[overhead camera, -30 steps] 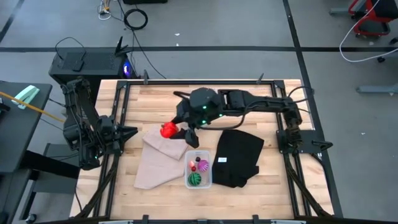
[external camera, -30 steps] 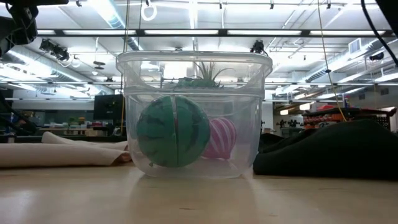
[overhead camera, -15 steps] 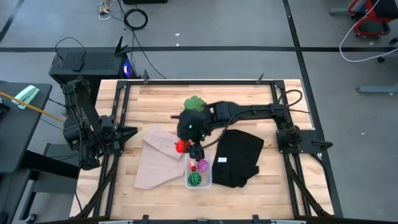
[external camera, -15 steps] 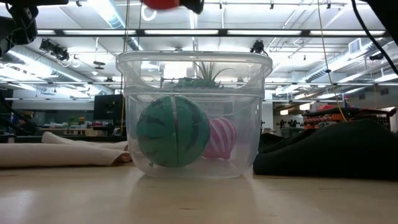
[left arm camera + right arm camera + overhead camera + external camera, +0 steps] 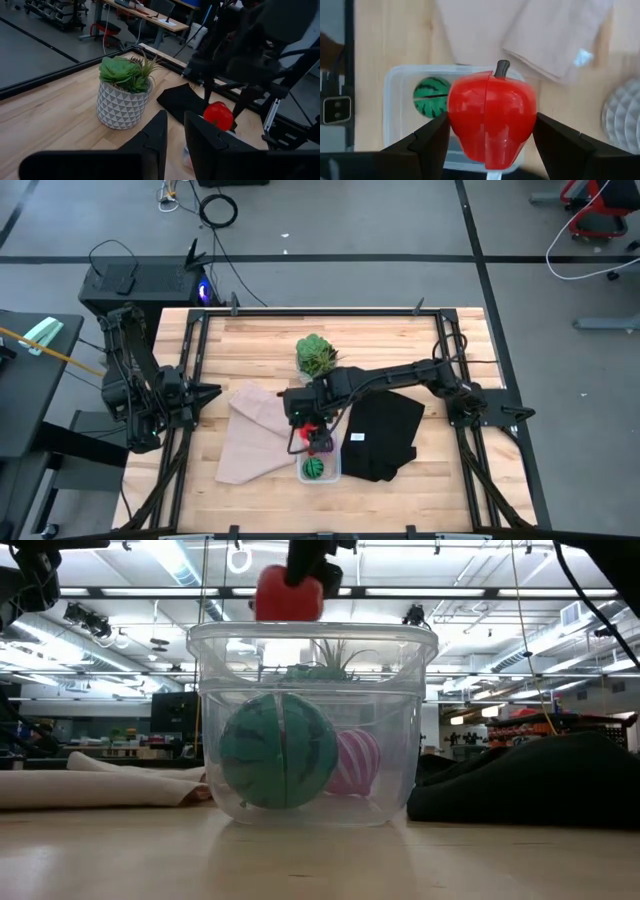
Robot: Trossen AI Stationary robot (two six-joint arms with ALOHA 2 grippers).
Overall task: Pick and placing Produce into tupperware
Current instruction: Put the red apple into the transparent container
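My right gripper (image 5: 306,432) is shut on a red toy apple (image 5: 492,117) and hovers just above the clear tupperware (image 5: 319,463), near its far end. In the low view the apple (image 5: 288,596) hangs just above the tupperware's rim (image 5: 312,632). Inside on the bottom rest the dark green striped ball (image 5: 278,750) and the magenta striped ball (image 5: 356,762). My left gripper (image 5: 175,131) is slightly open and waits at the table's left edge (image 5: 170,398). My right gripper pinches the red apple by its two opposite sides (image 5: 454,120), one finger (image 5: 427,142) on each side. The fingers come from above, pointing down. The apple is lifted clear over the tupperware, and its dark stem (image 5: 501,67) sticks out sideways.
A tan cloth (image 5: 258,430) lies left of the tupperware and a black cloth (image 5: 385,430) right of it. A spiky green plant in a white pot (image 5: 316,356) stands behind toward the far edge. Bare wood lies along the near edge.
My right gripper has carried the red apple from above the tan cloth toward the table's near edge and downward. It now hangs over the tupperware and has come into the low view from above. The balls inside have stayed put.
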